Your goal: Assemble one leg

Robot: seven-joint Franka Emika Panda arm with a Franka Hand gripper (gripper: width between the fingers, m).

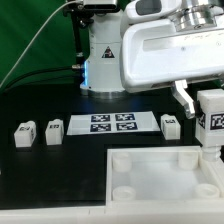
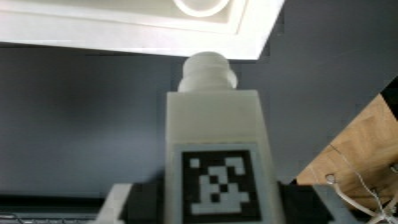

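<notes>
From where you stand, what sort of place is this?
Probably a robotics lab bench: a black table, the marker board with printed tags, and a robot arm holding a tagged leg.

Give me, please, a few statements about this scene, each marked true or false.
1. The tool grips a leg. True.
2. Three loose legs stand on the table. True.
3. The held leg is already plugged into the panel. False: its peg shows bare in the wrist view, in no socket.
4. The marker board carries two tags. False: it carries four.
</notes>
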